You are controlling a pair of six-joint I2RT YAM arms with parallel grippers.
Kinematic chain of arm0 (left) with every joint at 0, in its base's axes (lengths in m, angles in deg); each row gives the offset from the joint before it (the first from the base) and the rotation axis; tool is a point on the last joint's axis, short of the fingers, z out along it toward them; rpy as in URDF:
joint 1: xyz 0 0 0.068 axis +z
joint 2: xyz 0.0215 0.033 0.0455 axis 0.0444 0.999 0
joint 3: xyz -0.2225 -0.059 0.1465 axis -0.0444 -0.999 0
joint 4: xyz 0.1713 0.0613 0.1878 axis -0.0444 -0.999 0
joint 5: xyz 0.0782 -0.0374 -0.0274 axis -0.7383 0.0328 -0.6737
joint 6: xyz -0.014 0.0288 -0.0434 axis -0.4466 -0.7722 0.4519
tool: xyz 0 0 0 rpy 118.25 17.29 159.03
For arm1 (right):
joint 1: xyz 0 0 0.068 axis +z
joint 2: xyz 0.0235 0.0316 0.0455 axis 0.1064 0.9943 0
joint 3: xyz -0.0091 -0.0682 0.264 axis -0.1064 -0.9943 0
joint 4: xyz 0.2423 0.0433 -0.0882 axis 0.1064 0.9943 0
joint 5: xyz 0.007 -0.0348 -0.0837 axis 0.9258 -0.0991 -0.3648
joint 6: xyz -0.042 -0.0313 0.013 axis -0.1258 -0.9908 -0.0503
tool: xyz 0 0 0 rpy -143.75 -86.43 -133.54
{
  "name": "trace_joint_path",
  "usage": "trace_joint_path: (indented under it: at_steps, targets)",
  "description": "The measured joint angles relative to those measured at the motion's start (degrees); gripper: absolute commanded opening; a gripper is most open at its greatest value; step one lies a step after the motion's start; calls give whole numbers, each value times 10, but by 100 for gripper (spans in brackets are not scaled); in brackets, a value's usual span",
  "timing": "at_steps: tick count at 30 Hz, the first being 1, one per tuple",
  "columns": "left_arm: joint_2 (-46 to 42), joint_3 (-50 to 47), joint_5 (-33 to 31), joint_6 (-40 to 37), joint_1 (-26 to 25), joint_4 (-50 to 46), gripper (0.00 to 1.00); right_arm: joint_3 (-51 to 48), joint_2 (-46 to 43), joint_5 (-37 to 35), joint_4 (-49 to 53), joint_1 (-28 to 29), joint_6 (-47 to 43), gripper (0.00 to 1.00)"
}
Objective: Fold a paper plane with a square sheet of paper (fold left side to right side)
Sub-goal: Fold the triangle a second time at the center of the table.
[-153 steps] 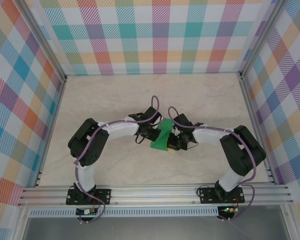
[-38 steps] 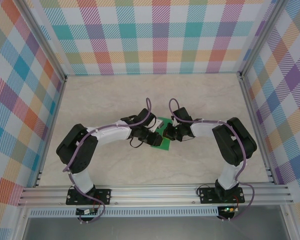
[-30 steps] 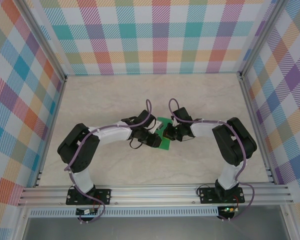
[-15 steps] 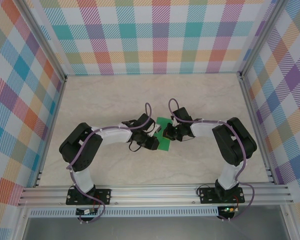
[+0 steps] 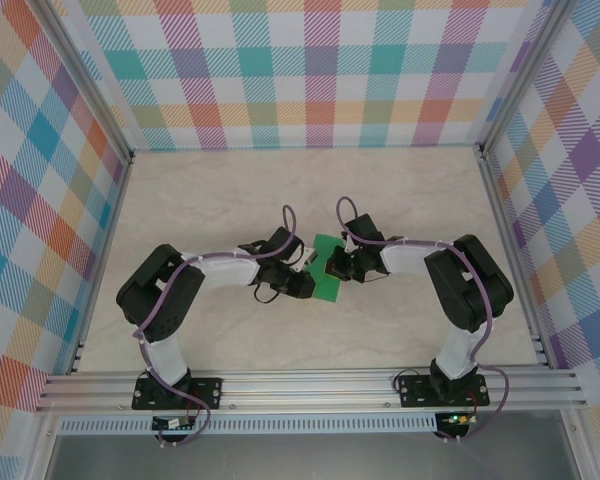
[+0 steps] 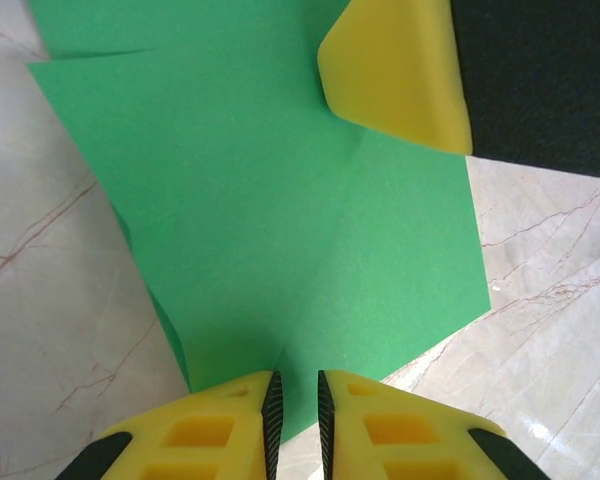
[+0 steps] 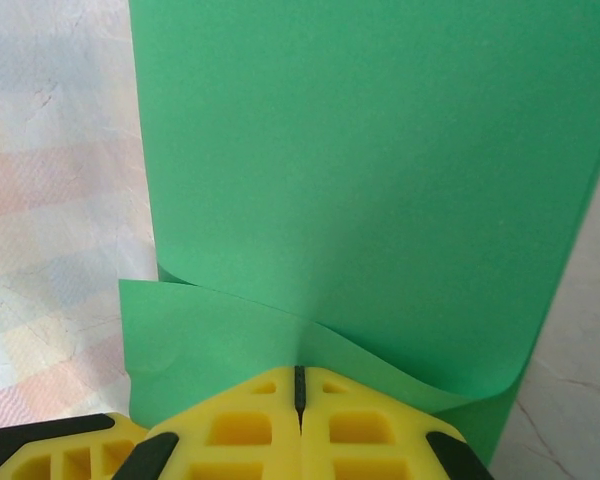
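Folded green paper (image 5: 328,287) lies mid-table (image 5: 230,190). Left gripper (image 5: 306,284) is at its 9 o'clock edge, right gripper (image 5: 334,264) over its 2 o'clock part. Plaid walls (image 5: 320,70) at 9, 12 and 3 o'clock.

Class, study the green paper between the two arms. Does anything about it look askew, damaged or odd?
Yes. At the right tool, shut on the green paper, the sheet buckles up in a wave rather than lying flat. In the left wrist view its layers do not line up: a lower layer peeks out along the left edge.
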Motion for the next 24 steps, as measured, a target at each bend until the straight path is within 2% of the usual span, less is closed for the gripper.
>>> trace_joint_path:
  at_steps: [12, 24]
  targets:
    - [-34, -82, 35, 24, 26, 100, 19, 5, 0, -2, 11, 1, -9, 0]
    - [-99, -143, 40, 33, 52, 79, 19, 8, 1, -2, 16, 2, -11, 0]
